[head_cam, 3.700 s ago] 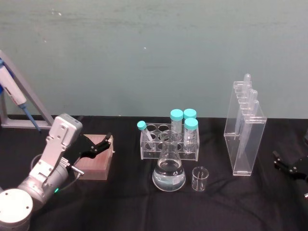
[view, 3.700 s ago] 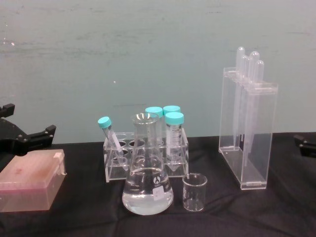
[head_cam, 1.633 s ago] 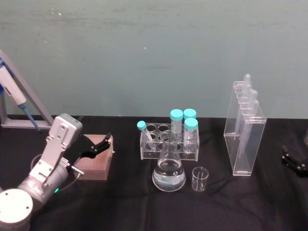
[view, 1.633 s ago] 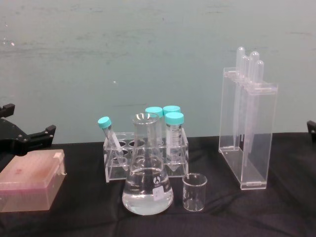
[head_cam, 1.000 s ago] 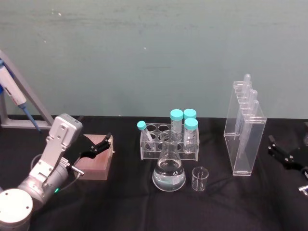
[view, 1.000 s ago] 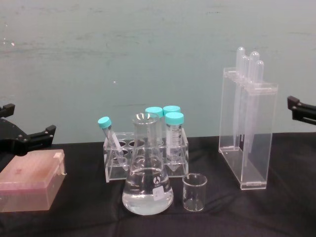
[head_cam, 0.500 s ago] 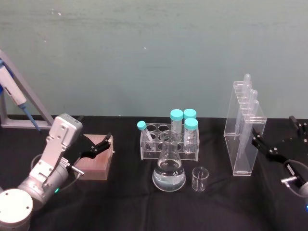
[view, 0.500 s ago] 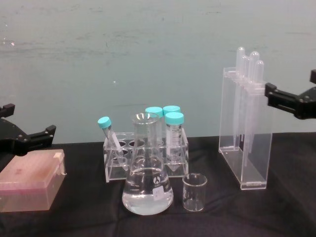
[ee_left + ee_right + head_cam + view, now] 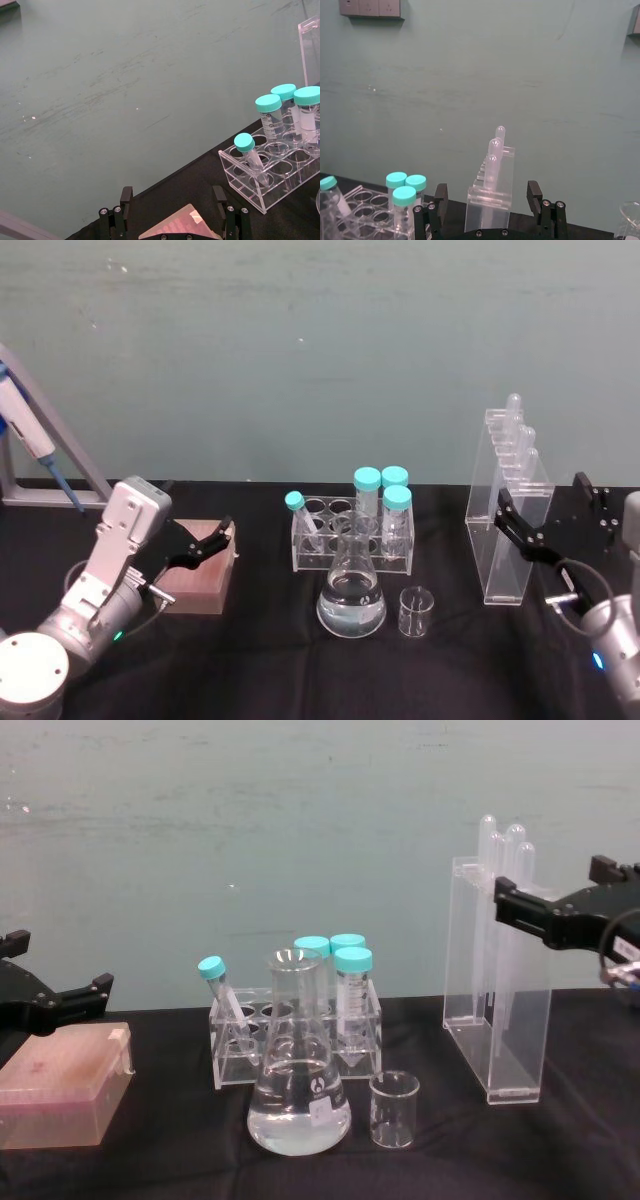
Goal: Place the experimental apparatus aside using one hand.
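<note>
Chest view: right gripper (image 9: 548, 880) is hovering, jaws spread, by the stand's (image 9: 470, 980) top near the table's (image 9: 150, 1160) right edge; left gripper (image 9: 62, 960) is hanging released over a pink box (image 9: 60, 1085).

Pipette stand (image 9: 490, 565) and tube rack (image 9: 308, 552): clear, glossy hard plastic; the tubes' caps (image 9: 368, 478) are matt teal plastic. Conical flask (image 9: 351, 600) and small beaker (image 9: 415, 613): smooth, shiny clear glass. Table (image 9: 250, 665): matt black covering, cloth by the look; box (image 9: 195, 582): frosted pinkish plastic; left end effector (image 9: 172, 197) and right end effector (image 9: 487, 191): matt black, the left arm housing (image 9: 125, 530) satin silver metal.
</note>
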Controlling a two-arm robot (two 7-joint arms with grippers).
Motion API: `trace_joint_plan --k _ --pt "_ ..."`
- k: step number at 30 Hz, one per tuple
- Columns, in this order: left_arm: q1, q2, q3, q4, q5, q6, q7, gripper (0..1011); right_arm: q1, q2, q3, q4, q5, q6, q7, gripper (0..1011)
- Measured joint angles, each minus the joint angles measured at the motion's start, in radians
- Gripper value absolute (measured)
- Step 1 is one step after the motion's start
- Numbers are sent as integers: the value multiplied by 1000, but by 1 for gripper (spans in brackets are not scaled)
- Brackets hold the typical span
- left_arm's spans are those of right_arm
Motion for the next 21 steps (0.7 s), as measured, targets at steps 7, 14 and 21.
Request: trace_joint_plan --k 7,14,21 --pt "0 0 0 0 0 0 0 1000 24 -62 -1 35 -51 -4 -45 1010" --pt "0 0 0 0 0 0 0 1000 50 -117 4 79 -96 -8 -80 1010" --pt "0 0 0 0 0 0 0 1000 73 -151 18 115 -115 -9 -82 1010"
